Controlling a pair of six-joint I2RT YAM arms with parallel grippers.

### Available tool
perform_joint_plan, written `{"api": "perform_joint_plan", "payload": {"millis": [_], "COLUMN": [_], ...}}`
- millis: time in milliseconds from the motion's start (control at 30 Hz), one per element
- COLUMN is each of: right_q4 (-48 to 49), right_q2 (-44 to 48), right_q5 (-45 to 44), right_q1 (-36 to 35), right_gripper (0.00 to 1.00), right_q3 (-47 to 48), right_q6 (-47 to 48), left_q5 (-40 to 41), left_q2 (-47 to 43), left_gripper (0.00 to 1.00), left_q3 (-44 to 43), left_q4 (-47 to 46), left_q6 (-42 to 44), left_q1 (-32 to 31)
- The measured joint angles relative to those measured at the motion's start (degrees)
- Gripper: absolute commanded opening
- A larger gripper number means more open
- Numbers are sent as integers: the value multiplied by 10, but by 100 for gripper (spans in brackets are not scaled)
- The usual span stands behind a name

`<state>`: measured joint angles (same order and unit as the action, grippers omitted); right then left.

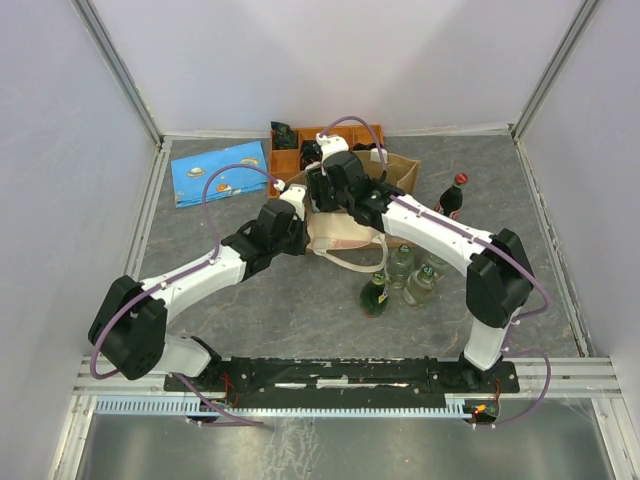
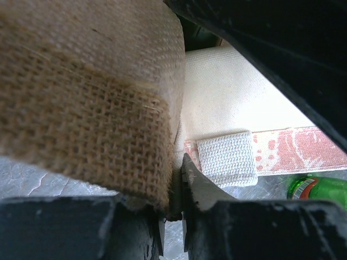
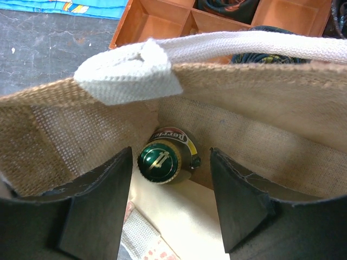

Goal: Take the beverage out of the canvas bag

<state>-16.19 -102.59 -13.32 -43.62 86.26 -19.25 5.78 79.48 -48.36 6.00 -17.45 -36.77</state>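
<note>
The canvas bag (image 1: pixel 350 238) lies near the table's middle, its tan weave (image 2: pixel 81 108) filling the left wrist view. My left gripper (image 1: pixel 303 212) (image 2: pixel 176 162) is shut on the bag's rim, holding the mouth up. My right gripper (image 1: pixel 325 185) (image 3: pixel 171 154) is open at the bag's mouth, fingers apart on either side of the opening. Deep inside the bag (image 3: pixel 260 135) lies the beverage (image 3: pixel 158 162), a green-capped glass bottle with its cap facing the camera. It touches neither finger. A cream handle (image 3: pixel 217 49) crosses the top of the mouth.
The orange compartment tray (image 1: pixel 300 150) (image 3: pixel 162 21) stands just behind the bag. A blue packet (image 1: pixel 218 172) lies at the back left. A red-capped bottle (image 1: pixel 452 195) stands to the right of the bag, and green-capped bottles stand in front of the bag.
</note>
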Motion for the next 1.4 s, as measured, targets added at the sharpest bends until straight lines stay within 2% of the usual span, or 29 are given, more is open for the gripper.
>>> {"api": "perform_joint_plan", "payload": {"millis": [133, 267, 300, 400, 667, 867, 1200, 1400], "right_q4": [12, 24, 24, 29, 31, 3, -72, -132], "right_q2": [-15, -33, -35, -38, -37, -14, 103, 198], "right_q5": [3, 9, 9, 6, 11, 5, -29, -34], "right_q1": [7, 11, 11, 13, 14, 14, 12, -27], "right_gripper": [56, 38, 31, 1, 0, 0, 0, 0], "right_q3": [0, 0, 0, 0, 0, 0, 62, 103], "right_q6": [-5, -12, -12, -15, 5, 57, 131, 156], "left_q5": [0, 1, 1, 1, 1, 1, 2, 2], "left_q2": [0, 0, 0, 0, 0, 0, 0, 7], "left_gripper": [3, 3, 3, 3, 3, 3, 3, 3], "left_q3": [0, 0, 0, 0, 0, 0, 0, -7], "left_q4": [0, 0, 0, 0, 0, -1, -1, -1], "left_q6": [0, 0, 0, 0, 0, 0, 0, 0], "left_q1": [0, 0, 0, 0, 0, 0, 0, 0]}}
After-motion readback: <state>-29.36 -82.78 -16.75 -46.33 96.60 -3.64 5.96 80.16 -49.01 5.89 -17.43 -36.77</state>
